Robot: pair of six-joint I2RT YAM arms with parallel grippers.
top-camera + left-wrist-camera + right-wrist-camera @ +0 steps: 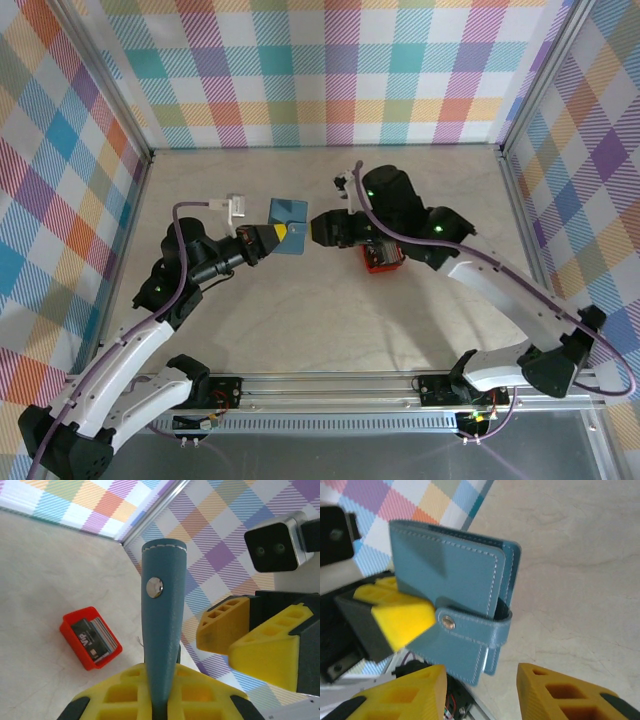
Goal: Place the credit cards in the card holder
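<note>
Checked walls (330, 70) ring a pale surface (300, 320); my left claw (283, 236) is clamped on the blue card holder (290, 213), its clasp snapped; my right claw (322, 228) faces it close by, jaws apart, gripping nothing; the credit cards (95, 640) lie in a red tray (75, 651), partly under my right arm.

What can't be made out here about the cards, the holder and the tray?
The card holder: snapped shut in the right wrist view, so its pockets' contents are hidden.
The credit cards: stacked in the red tray, left wrist view; count unclear.
Top view: red tray largely covered by the right arm.
</note>
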